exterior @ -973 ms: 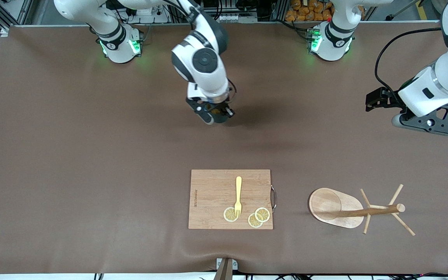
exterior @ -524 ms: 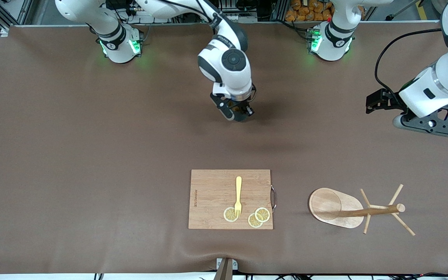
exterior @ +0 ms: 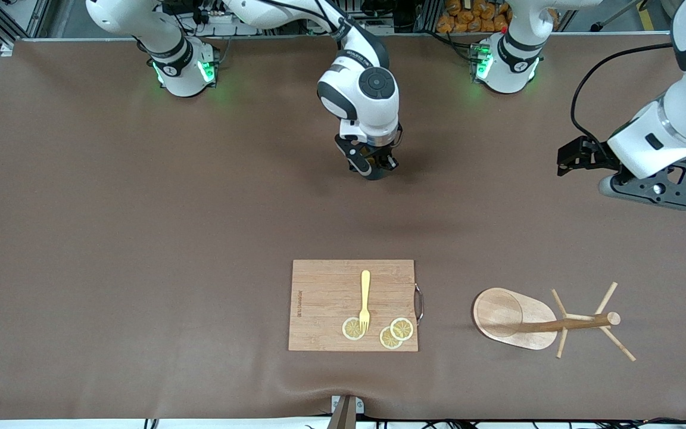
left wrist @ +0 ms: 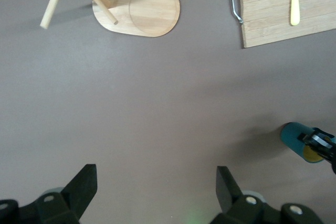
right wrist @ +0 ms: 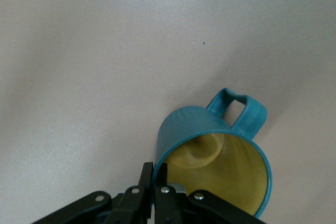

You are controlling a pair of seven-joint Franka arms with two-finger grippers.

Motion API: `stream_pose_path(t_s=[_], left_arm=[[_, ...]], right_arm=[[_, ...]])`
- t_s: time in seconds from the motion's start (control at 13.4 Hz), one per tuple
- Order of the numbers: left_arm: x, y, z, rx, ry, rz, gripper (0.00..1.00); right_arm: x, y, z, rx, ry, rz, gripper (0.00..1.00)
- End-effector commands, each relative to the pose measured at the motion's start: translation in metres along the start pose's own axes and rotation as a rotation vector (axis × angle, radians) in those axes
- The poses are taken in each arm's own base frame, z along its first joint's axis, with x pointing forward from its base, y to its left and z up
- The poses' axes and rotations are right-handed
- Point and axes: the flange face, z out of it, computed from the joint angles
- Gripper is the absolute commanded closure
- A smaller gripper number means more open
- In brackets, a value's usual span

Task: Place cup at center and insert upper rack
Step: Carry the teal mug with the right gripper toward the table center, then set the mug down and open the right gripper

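Right gripper (exterior: 377, 167) pinched on the rim of the cup (right wrist: 215, 156), holding it up over the table (exterior: 140, 208), on the robot-base side of the cutting board (exterior: 325, 304). Cup inside is bare yellow. Board carries a yellow fork (exterior: 365, 300) and three lemon slices (exterior: 402, 328). Upper rack (exterior: 533, 322) stands upright beside the board, toward the left arm's end. Left gripper (left wrist: 152, 187) waits over that end, fingers spread.
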Motion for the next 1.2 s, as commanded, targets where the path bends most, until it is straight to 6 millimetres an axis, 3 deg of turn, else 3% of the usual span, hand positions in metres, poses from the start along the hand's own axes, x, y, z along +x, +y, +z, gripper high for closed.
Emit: stream_pose_path(t_s=[0.0, 0.07, 0.15, 0.22, 0.37, 0.75, 1.12], left_arm=[[-0.003, 0.007, -0.008, -0.013, 0.026, -0.018, 0.00], [-0.004, 0.006, -0.008, -0.013, 0.026, -0.019, 0.00], [-0.005, 0.005, -0.008, -0.012, 0.026, -0.021, 0.00], [-0.009, 0.004, -0.006, -0.011, 0.029, -0.026, 0.00], [-0.017, 0.004, 0.001, -0.008, 0.056, -0.029, 0.00], [-0.031, 0.013, 0.010, -0.003, 0.097, -0.043, 0.00], [-0.027, 0.055, 0.017, -0.006, 0.121, -0.090, 0.00]], right_arm=[[-0.005, -0.006, 0.001, 0.015, 0.021, 0.008, 1.00], [-0.002, -0.007, 0.000, 0.014, 0.019, 0.013, 1.00], [0.003, -0.009, -0.001, 0.008, 0.017, 0.019, 0.41], [0.010, -0.013, -0.005, 0.011, 0.014, 0.031, 0.00], [0.009, -0.019, -0.022, -0.001, 0.017, 0.026, 0.00], [0.031, -0.025, -0.065, -0.062, 0.022, 0.045, 0.00], [0.072, -0.017, -0.139, -0.129, -0.019, -0.016, 0.00]])
